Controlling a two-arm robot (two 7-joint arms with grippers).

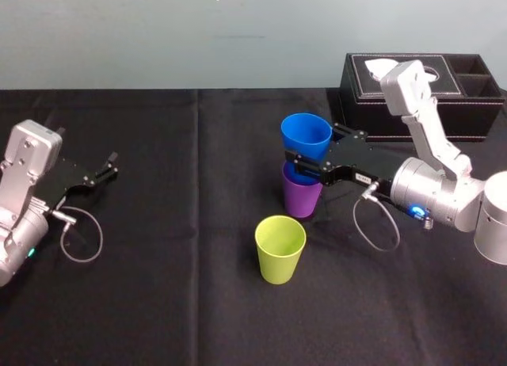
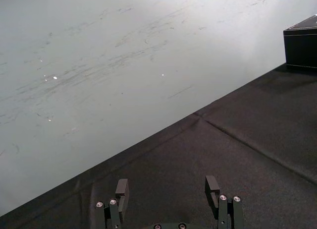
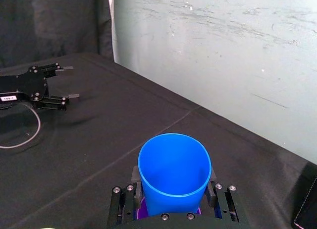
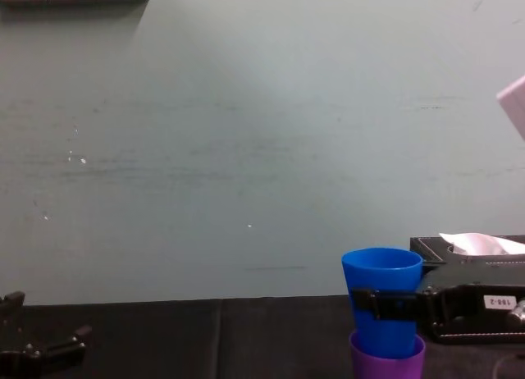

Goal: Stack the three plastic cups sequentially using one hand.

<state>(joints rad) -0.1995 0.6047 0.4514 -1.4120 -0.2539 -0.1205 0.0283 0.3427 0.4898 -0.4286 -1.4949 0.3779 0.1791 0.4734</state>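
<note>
My right pincer (image 1: 315, 150) grips the blue cup (image 1: 306, 135), whose base sits inside the purple cup (image 1: 302, 200); the yellow-green cup (image 1: 280, 249) stands apart. My left pincer (image 1: 111, 165) sits spread and empty, far left.

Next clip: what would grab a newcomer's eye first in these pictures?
The right gripper is clamped on the blue cup at mid-table, the cup's base sitting in the mouth of the purple cup. The yellow-green cup stands alone, upright, nearer the robot. The left gripper lies open at the table's left, and a black tissue box sits at the far right.
</note>
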